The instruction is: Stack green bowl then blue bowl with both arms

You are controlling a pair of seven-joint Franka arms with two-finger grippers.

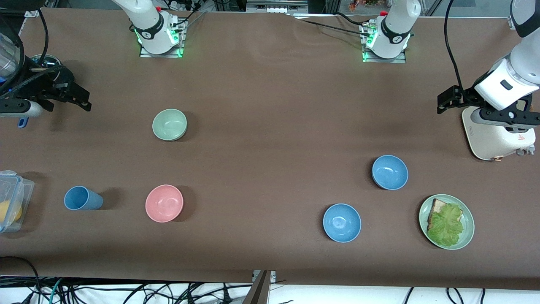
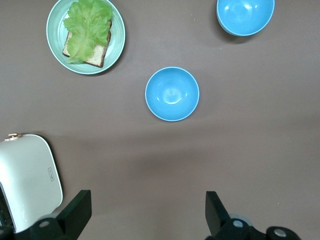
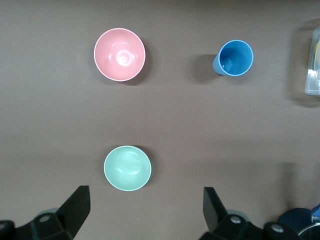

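Observation:
The pale green bowl (image 1: pixel 169 124) sits upright and empty on the brown table, toward the right arm's end; it also shows in the right wrist view (image 3: pixel 127 168). Two alike blue bowls stand toward the left arm's end: one (image 1: pixel 390 172) (image 2: pixel 172 94) farther from the front camera, the other (image 1: pixel 341 222) (image 2: pixel 245 15) nearer. My right gripper (image 1: pixel 78 96) (image 3: pixel 146 196) is open and empty, up over the right arm's end of the table, apart from the green bowl. My left gripper (image 1: pixel 448 100) (image 2: pixel 147 200) is open and empty, up beside the white appliance.
A pink bowl (image 1: pixel 164 203) and an upright blue cup (image 1: pixel 82 198) stand nearer the front camera than the green bowl. A clear plastic box (image 1: pixel 10 202) is at the right arm's end. A green plate (image 1: pixel 469 223) holds bread and lettuce. A white appliance (image 1: pixel 493 135) stands at the left arm's end.

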